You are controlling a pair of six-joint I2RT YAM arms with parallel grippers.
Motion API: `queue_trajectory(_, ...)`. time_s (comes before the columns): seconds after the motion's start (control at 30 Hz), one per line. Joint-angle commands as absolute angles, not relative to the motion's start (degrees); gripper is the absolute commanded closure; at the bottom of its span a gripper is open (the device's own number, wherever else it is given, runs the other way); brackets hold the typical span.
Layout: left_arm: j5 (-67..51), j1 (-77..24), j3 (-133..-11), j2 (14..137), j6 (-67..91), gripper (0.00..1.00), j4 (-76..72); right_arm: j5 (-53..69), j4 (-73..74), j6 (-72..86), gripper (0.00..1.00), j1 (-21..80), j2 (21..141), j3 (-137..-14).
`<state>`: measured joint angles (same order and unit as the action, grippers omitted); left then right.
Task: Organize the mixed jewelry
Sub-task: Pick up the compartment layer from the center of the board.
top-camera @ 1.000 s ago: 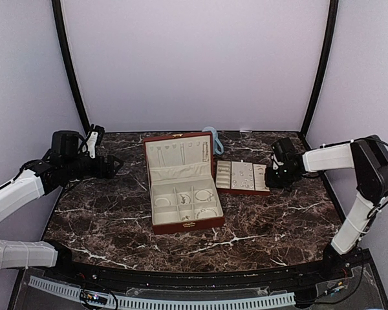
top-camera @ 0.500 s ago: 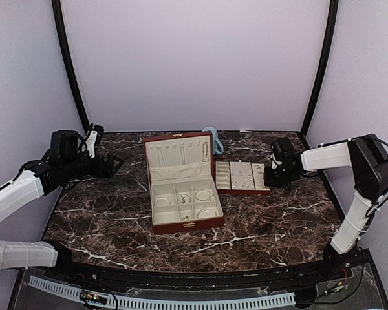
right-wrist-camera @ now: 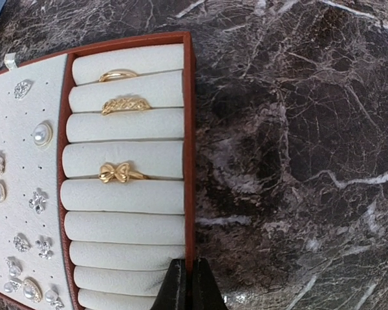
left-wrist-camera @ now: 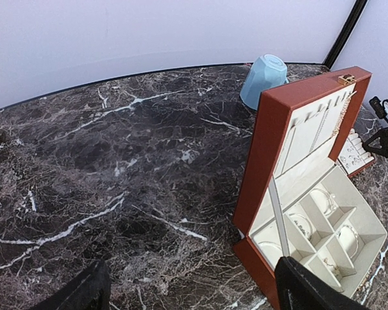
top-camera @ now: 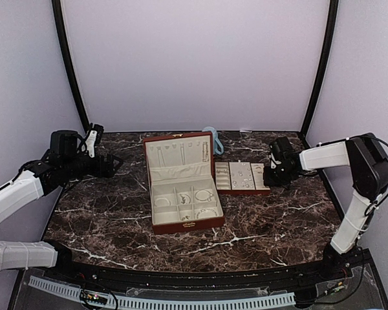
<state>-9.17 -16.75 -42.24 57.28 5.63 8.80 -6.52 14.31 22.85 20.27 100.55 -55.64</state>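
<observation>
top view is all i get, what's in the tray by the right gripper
Observer: Right wrist view shows three gold rings in the tray's roll slots, earrings pinned beside them.
Operator: is the right gripper holding one
Observer: No; it's closed on the tray's rim.
Operator: blue thing behind the box
Observer: Left wrist view shows a light-blue mug, apparently upside down.

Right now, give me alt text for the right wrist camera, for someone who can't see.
A cream-lined tray on a marble table holds three gold rings in its ring rolls, with pearl and sparkly studs on the panel beside them. The right gripper, closed on the tray's rim, shows at the bottom.
</observation>
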Motion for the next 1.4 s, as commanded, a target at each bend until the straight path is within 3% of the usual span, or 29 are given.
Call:
queue_trajectory(0.0, -9.7, -16.4, -41.3, 55.7, 5.4, 0.09, 7.7, -8.2, 17.5, 22.1, 1.00, 20.4, 104.1, -55.1)
queue_trajectory(0.33, -9.5, -16.4, -41.1, 55.2, 5.3, 0.09, 7.5, -13.7, 23.1, 23.9, 1.00, 20.4, 100.2, -57.6)
queue_trajectory(1.37, -9.6, -16.4, -40.5, 54.4, 5.6, 0.09, 7.0, -4.5, 26.8, 28.6, 1.00, 17.6, 76.3, -48.9)
